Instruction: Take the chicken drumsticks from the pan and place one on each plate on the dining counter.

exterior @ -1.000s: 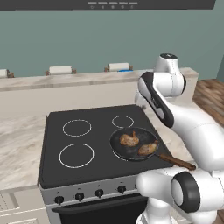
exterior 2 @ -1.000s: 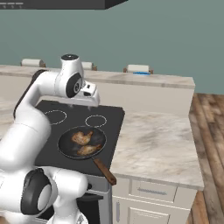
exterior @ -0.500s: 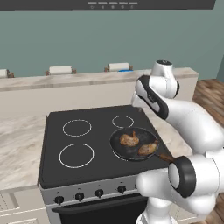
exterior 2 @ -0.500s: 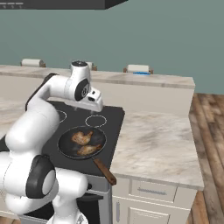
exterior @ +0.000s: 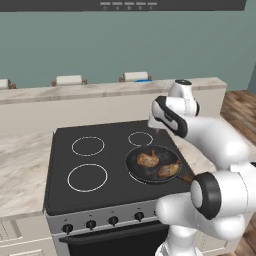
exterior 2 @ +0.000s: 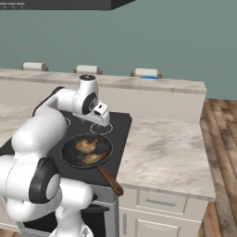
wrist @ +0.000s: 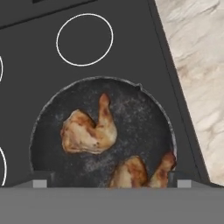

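Note:
The black pan [exterior: 152,164] [exterior 2: 86,150] [wrist: 103,131] sits on the stove's front right burner, its wooden handle [exterior 2: 111,181] pointing toward the base. Two golden-brown chicken drumsticks lie in it: one [exterior: 148,159] [exterior 2: 86,145] [wrist: 89,131] near the middle, the other [exterior: 169,170] [exterior 2: 94,159] [wrist: 140,170] closer to the handle. My gripper [exterior 2: 105,121] [exterior: 155,127] [wrist: 111,183] hangs open above the pan's far side, pointing down, with nothing between its fingers. A sliver of the blue plate [exterior: 142,80] [exterior 2: 149,77] shows on the dining counter [exterior: 100,92] [exterior 2: 176,84] behind the stove.
The black stove top [exterior: 90,165] has white burner rings [exterior: 87,177] left of the pan. Marbled worktop [exterior 2: 162,152] lies to the stove's right. White-cushioned stools [exterior: 68,79] [exterior 2: 87,69] line the dining counter's far side. A hood [exterior: 170,4] hangs overhead.
The arm has folded in and the hand has come down a little over the pan's far side. Pan and drumsticks have not moved. The gripper stays open.

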